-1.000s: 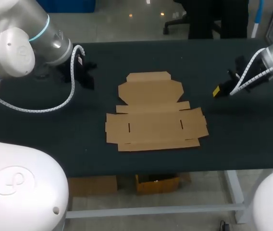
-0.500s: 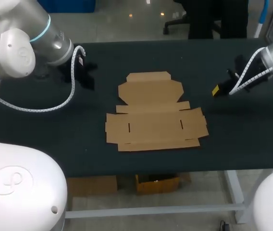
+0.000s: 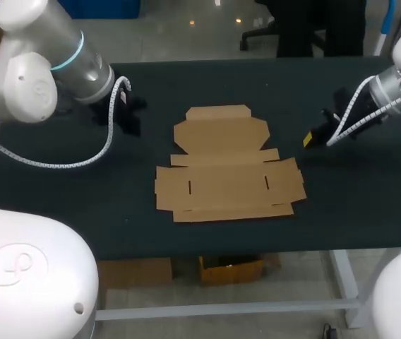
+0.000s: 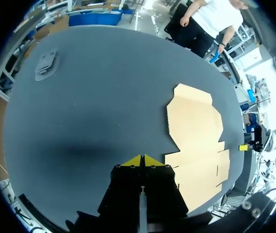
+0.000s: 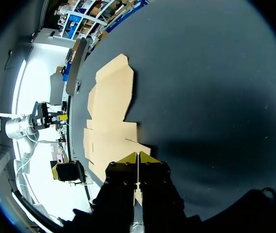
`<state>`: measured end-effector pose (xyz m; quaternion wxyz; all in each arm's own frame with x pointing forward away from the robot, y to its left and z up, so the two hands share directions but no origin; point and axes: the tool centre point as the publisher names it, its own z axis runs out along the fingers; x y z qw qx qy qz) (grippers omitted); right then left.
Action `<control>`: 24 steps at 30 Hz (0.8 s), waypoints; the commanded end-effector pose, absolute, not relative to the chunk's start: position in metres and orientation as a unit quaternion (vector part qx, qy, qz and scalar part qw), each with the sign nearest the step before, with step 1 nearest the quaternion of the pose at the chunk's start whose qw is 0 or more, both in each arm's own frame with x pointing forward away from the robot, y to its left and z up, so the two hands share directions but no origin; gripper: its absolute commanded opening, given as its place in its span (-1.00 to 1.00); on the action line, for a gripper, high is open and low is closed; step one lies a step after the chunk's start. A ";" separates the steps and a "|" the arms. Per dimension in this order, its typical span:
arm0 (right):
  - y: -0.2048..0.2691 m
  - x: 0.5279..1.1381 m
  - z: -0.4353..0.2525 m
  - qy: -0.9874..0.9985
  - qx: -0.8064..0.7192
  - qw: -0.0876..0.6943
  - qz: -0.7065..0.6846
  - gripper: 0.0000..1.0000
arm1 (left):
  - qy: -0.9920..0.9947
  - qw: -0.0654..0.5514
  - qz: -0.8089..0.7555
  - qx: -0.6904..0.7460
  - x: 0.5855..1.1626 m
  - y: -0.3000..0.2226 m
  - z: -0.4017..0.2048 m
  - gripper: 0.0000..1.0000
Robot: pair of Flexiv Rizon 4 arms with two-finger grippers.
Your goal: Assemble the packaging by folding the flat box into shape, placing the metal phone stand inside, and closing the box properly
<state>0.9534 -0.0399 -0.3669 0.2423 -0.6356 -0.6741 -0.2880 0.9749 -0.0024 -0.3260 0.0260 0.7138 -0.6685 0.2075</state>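
Metal phone stand, left wrist view only

Flat box: matt, smooth tan cardboard. Table: dark, matt covering. My left arm: glossy white and silver casing.

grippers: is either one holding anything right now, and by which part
Nothing is held. The left gripper and right gripper are both shut and empty; the flat brown cardboard box lies apart from both.
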 end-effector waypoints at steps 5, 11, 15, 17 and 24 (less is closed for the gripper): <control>-0.038 0.963 -0.379 -0.674 -0.633 0.243 -0.293 -1.00 | -0.672 0.028 0.210 0.709 0.983 -0.008 -0.342 -1.00; -0.034 0.967 -0.383 -0.678 -0.627 0.241 -0.299 -1.00 | -0.675 0.031 0.208 0.707 0.985 -0.011 -0.347 -1.00; -0.031 0.970 -0.388 -0.677 -0.626 0.244 -0.298 -1.00 | -0.678 0.036 0.211 0.703 0.983 -0.012 -0.352 -1.00; -0.030 0.971 -0.391 -0.677 -0.627 0.246 -0.298 -1.00 | -0.680 0.038 0.214 0.700 0.981 -0.014 -0.354 -1.00; -0.028 0.973 -0.396 -0.673 -0.628 0.250 -0.300 -1.00 | -0.689 0.030 0.238 0.684 0.967 -0.022 -0.361 -1.00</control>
